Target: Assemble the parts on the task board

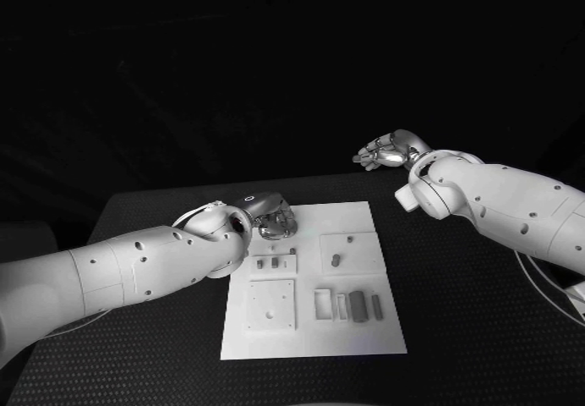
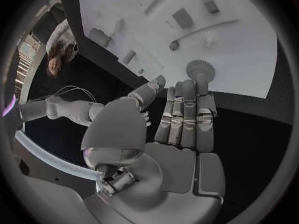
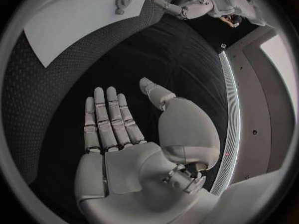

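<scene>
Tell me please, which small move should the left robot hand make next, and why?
Probably lower the left robot hand a little and close its fingers on the round gear-like part just past its fingertips. The hand is open and holds nothing; the part lies on the task board. The right robot hand hangs off the board.

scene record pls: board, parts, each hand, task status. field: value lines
board: white task board lies flat at mid table
parts: small grey parts lie on the board; a round gear-like part sits by the left fingertips
left hand: left hand over the board's far left corner, fingers straight together, nothing held
right hand: right hand raised off past the board's far right, fingers apart, holds nothing
task status: parts look loose, none gripped
</scene>
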